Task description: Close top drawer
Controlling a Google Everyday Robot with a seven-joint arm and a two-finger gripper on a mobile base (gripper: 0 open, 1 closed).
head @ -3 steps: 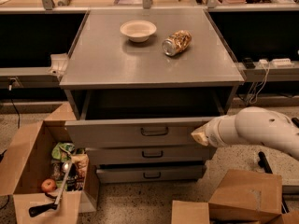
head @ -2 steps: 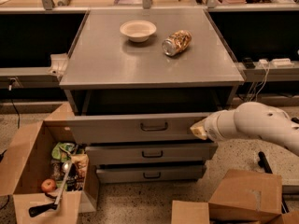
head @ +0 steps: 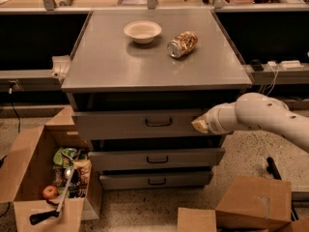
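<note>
Camera view, from nearest to farthest: cardboard boxes sit on the floor, an open box (head: 29,178) of clutter at the left and an open box (head: 253,204) at the right. Behind them the white arm (head: 270,122) reaches in from the right, and its gripper (head: 199,125) is pressed against the right end of the top drawer (head: 120,124), well to the side of the small dark handle (head: 159,123). It grips nothing, and it is closed. The drawer front stands a little forward of the bench (head: 111,66), with a dark gap above it, so it is not yet fully in. Two shorter drawers (head: 157,158) below also stick out. On top of the bench are a bowl (head: 142,31) and a can (head: 182,44) lying on its side. Pushing so far off centre could skew the drawer and jam it on its slides, or the tip could slide off the right edge of the panel. A hard final shove might jolt the bench and set the can rolling. Compared with a second ago, the drawer has gone noticeably further in, and the arm has followed it toward the bench.
</note>
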